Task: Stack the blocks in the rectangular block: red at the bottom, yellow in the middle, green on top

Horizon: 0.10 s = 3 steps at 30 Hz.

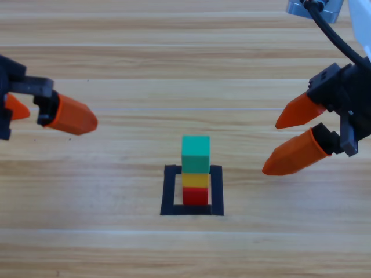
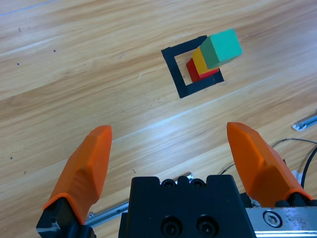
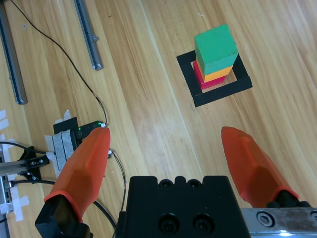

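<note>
Inside the rectangular block (image 1: 169, 191), a black tape outline, the three blocks stand as one tower: red (image 1: 195, 196) at the bottom, yellow (image 1: 195, 180) on it, green (image 1: 196, 153) on top. My left gripper (image 1: 62, 116) waits open and empty at the left edge, far from the tower. The right gripper (image 1: 271, 149) hangs open to the tower's right, well apart from it. The left wrist view shows the left gripper (image 2: 169, 129) with green (image 2: 223, 47), yellow (image 2: 199, 59) and red (image 2: 192, 69) far off. Beyond the right gripper (image 3: 164, 131) rises the same tower, green (image 3: 215, 47) uppermost.
Bare wooden table lies around the outline. The right wrist view shows metal rails (image 3: 89, 34), a black cable and a taped-down device (image 3: 69, 134) off to one side. A rail end (image 2: 304, 121) and cables show at the edge of the left wrist view.
</note>
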Available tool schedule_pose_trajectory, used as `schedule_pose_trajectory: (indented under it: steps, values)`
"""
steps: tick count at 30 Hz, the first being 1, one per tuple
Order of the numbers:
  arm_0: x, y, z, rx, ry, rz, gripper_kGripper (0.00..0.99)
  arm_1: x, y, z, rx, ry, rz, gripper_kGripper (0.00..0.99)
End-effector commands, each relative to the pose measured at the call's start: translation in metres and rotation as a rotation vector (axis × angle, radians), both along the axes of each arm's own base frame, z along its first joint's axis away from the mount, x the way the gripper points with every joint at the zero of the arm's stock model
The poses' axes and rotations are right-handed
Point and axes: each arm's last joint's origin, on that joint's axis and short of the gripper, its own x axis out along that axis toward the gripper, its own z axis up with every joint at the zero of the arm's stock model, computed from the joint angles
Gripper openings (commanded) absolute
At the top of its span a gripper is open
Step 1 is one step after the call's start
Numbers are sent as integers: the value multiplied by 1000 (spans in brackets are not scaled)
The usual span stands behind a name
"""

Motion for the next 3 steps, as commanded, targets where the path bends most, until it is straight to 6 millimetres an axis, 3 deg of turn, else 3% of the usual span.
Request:
schedule_pose_trajectory:
  steps: [1, 3]
  values:
    - [-3, -11, -9, 25, 9, -50, 990, -3, 8, -11, -15, 32, 29, 989]
    - [-4, -10, -10, 28, 12, -49, 990, -3, 8, -11, -16, 34, 28, 989]
